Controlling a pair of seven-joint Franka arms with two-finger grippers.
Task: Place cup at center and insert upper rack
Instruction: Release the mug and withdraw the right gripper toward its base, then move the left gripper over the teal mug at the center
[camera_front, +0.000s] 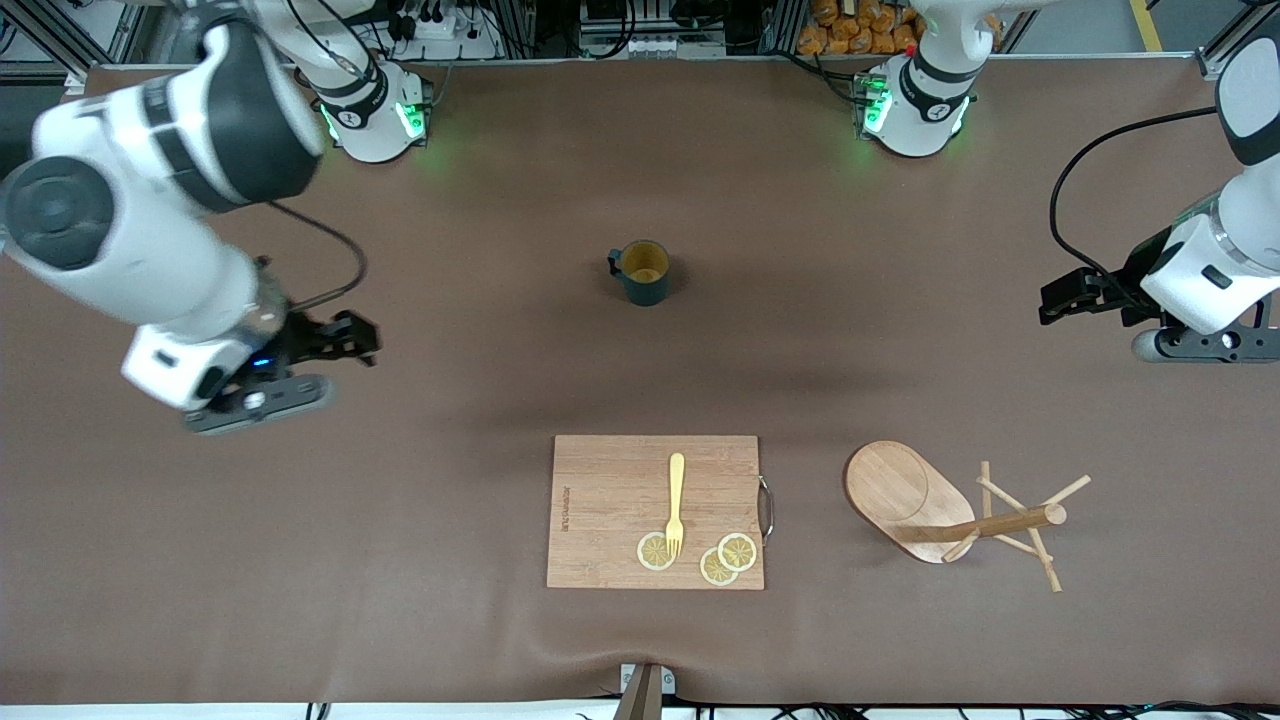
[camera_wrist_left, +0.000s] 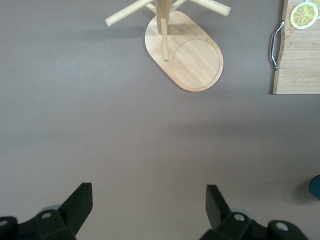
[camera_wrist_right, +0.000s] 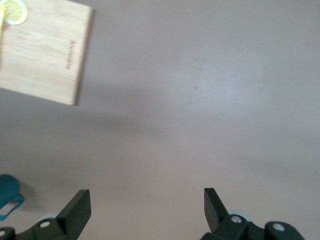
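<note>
While the right gripper (camera_front: 345, 340) hung spread wide over bare table (camera_front: 450, 300), the cup (camera_front: 641, 271) stood upright mid-table, farther than the board (camera_front: 610, 510). Toward the left arm's end, the rack (camera_front: 950, 510) lay toppled; above it, the left gripper (camera_front: 1065, 298) waited, fingers (camera_wrist_left: 77, 205) apart.

My cup (camera_front: 641, 272) was dark teal with a tan inside; my rack (camera_front: 925, 500) pale wood; the tabletop (camera_front: 450, 500) plain brown.

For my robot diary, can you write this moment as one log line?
dark teal mug: upright, untouched | wooden mug tree: tipped over | left pincer: open | right pincer: open
</note>
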